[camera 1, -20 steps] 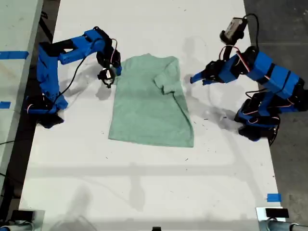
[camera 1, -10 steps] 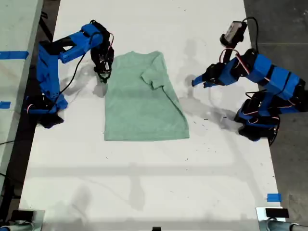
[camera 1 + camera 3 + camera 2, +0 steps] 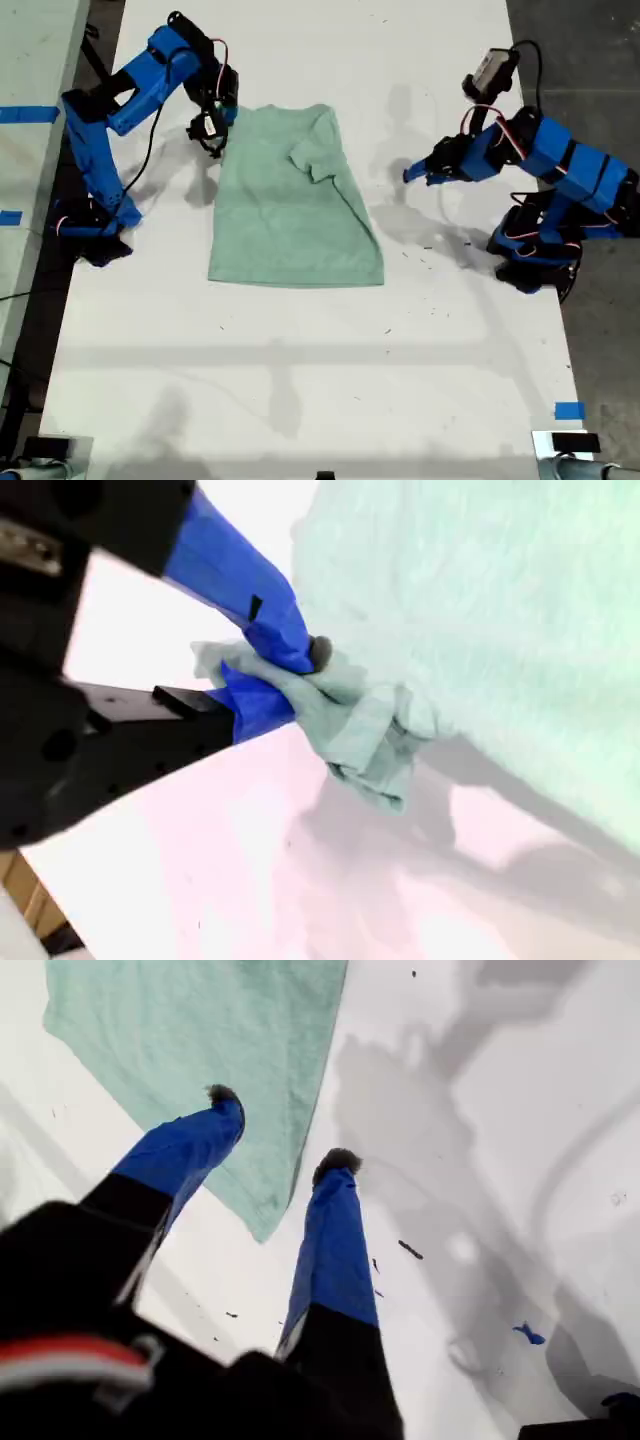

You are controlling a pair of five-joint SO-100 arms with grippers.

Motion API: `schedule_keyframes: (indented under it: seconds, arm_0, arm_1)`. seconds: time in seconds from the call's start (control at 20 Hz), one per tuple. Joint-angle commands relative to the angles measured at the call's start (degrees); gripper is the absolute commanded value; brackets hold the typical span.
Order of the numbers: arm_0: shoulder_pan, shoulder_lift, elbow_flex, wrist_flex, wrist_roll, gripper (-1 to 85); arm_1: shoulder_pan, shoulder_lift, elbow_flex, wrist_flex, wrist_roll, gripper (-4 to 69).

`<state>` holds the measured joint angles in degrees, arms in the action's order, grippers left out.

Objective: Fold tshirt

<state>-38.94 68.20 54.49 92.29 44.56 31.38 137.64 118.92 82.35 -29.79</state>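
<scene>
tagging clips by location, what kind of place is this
Probably a robotics lab or workshop bench: a bare white table marked with blue tape, two blue arms fixed at its sides, and a tshirt laid out for folding.

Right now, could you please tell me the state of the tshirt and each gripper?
tshirt: lying mostly flat on the table, one sleeve folded in, a bunched corner lifted.
my first gripper: open, holding nothing, apart from the cloth.
my second gripper: shut on the bunched corner.

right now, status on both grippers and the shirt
My first gripper open, empty. My second gripper shut on tshirt edge. Table: nothing in the way.
</scene>
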Motion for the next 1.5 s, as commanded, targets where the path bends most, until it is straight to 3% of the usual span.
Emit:
schedule_keyframes:
  seconds: [0.0,0.2,0.3,0.35,0.4,0.55,0.75,1.0,1.2,1.3,1.45]
  arm_0:
    - [7.5,-4.0,-10.5,-5.4,1.5,0.0]
    - [13.3,-13.2,-13.4,-16.2,2.0,0.0]
    - [13.8,-19.1,-14.8,-17.6,2.7,2.0]
    - [13.8,-21.4,-14.9,-18.3,3.9,21.7]
    - [14.2,-22.9,-14.9,-18.3,4.7,31.7]
    - [14.9,-21.0,-14.9,-15.9,6.4,37.2]
    - [12.7,-6.5,-12.5,-6.8,5.1,35.6]
    - [10.6,7.6,-4.1,12.2,-1.2,35.3]
    - [20.0,19.6,13.2,10.5,-10.9,26.8]
    - [24.6,24.2,22.1,9.7,-17.2,14.2]
    - [30.5,31.1,33.3,6.0,-23.4,14.5]
  arm_1:
    - [-1.0,2.4,0.0,-2.0,0.7,15.7]
    - [-1.5,4.4,1.5,-1.8,1.6,15.7]
    - [-1.8,5.5,2.3,-1.7,1.8,15.6]
    - [-1.8,6.0,2.6,-1.6,2.0,15.5]
    - [-1.8,6.2,3.2,-1.6,2.1,15.5]
    - [-2.0,6.3,3.8,-1.8,2.4,15.5]
    - [-2.6,6.3,3.8,-1.8,2.5,15.5]
    - [-4.5,6.2,3.3,-1.2,2.2,17.2]
    - [-7.0,5.4,2.1,-1.2,1.1,16.0]
    - [-9.1,4.7,1.5,-1.4,0.9,10.9]
    - [-12.0,1.8,0.8,-3.0,1.1,7.4]
